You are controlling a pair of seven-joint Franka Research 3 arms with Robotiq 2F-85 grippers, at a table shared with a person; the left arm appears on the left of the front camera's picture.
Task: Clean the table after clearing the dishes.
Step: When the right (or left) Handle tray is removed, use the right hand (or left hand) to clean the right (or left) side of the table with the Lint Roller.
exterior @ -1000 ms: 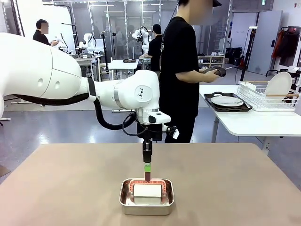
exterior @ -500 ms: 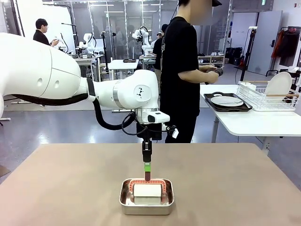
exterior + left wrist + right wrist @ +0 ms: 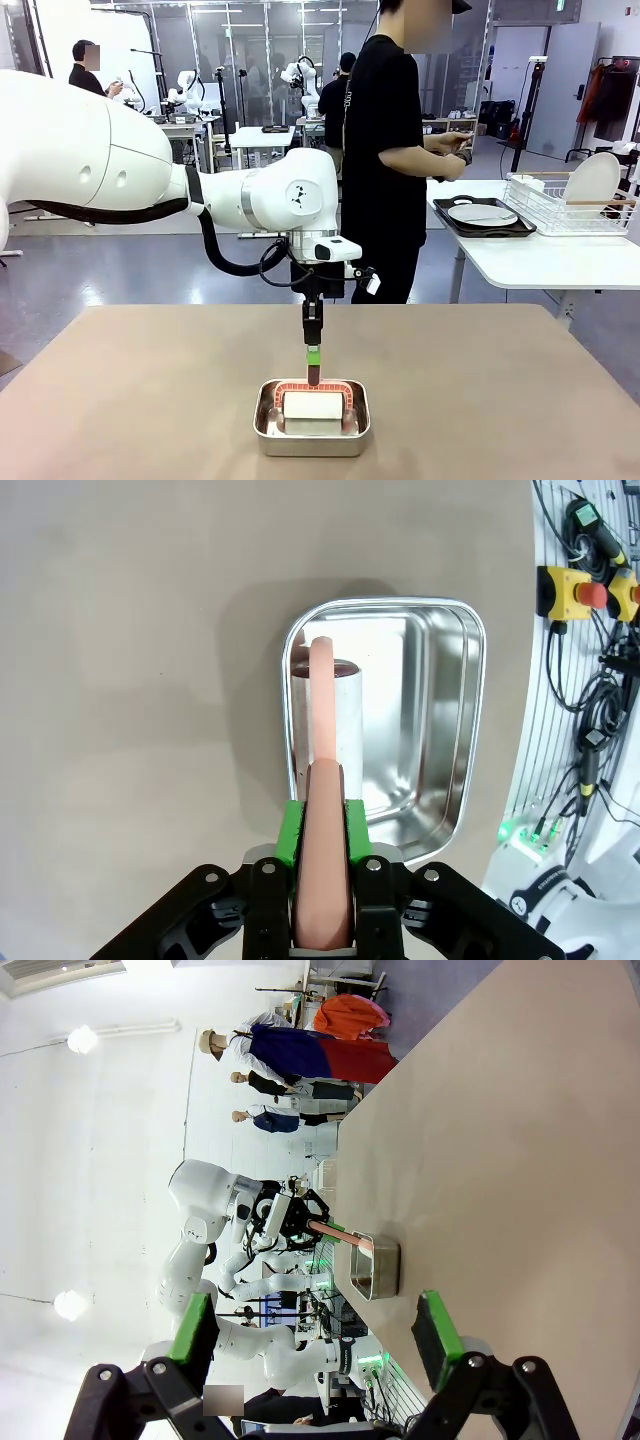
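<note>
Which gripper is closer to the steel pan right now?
Left. The left gripper is directly above the pan, fingers shut on the pink roller handle rising from it. The right gripper hangs open, well away across the table.

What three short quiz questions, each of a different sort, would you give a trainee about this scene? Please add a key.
1. True or false: the right gripper is shut.
2. Choose one: what does the left gripper hold? A) the pink handle of a roller tool; B) a fork; C) a sponge.
3. Fill in: the white roll sits inside the steel ____.

Key: 1 false, its jaws stand open. 2 A. 3 pan.
</note>
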